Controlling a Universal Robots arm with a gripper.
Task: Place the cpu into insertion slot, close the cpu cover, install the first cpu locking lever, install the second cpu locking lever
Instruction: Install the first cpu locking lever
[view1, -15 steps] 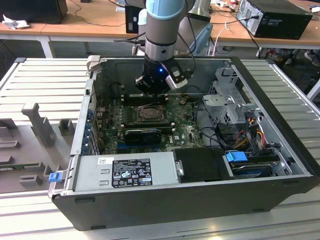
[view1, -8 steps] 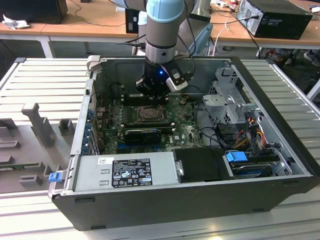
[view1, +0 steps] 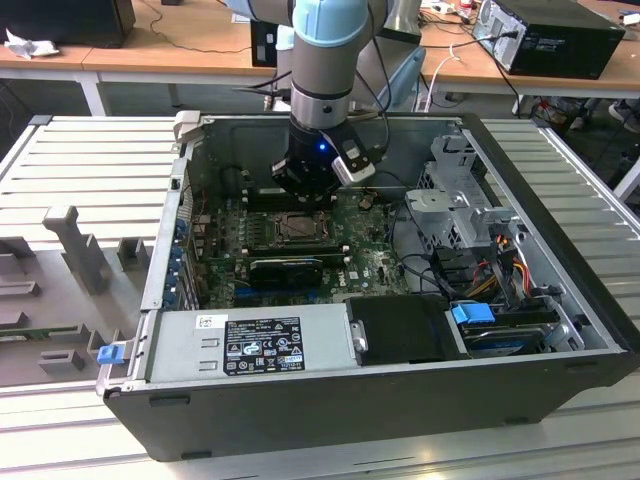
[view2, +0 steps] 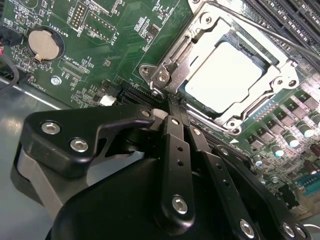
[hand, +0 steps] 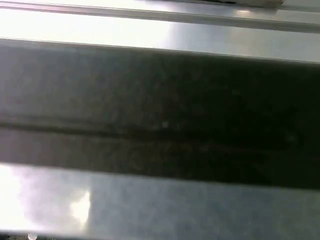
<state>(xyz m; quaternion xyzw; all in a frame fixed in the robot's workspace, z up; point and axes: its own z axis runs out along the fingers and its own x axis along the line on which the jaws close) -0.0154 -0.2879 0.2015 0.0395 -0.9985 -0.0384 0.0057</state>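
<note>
Tables of ribbed grey metal (view1: 560, 180) carry an open black computer case (view1: 330, 420) lying on its side, its interior facing up in the exterior view. Inside it, along the near wall, sits a grey power supply box (view1: 250, 345) with a label, and beside that, toward the exterior view's right, a black drive housing (view1: 405, 330) and a metal drive cage (view1: 455, 200) with coloured cables. The case floor holds the green motherboard (view1: 360, 265).

On that board the insertion slot (view2: 280, 75) is a square socket with a metal rim. The cpu (view2: 222, 77) lies flat inside it, its pale metal top showing through the square window of the cpu cover (view2: 172, 67), which lies down flat over the chip. 1 thin locking lever (view2: 260, 29) runs along the far side of the socket. A round coin battery (view2: 44, 42) sits in its holder elsewhere on the board.

The arm (view1: 325, 60) reaches down into the case, with the gripper (view1: 300, 200) just above the socket area. In the second wrist view the gripper (view2: 172, 111) has its 2 black fingers (view2: 177, 150) pressed together with nothing between them, their tips right at the edge of the cover near its corner tab.

The first wrist view shows blurred dark and pale metal bands (hand: 160, 115).
</note>
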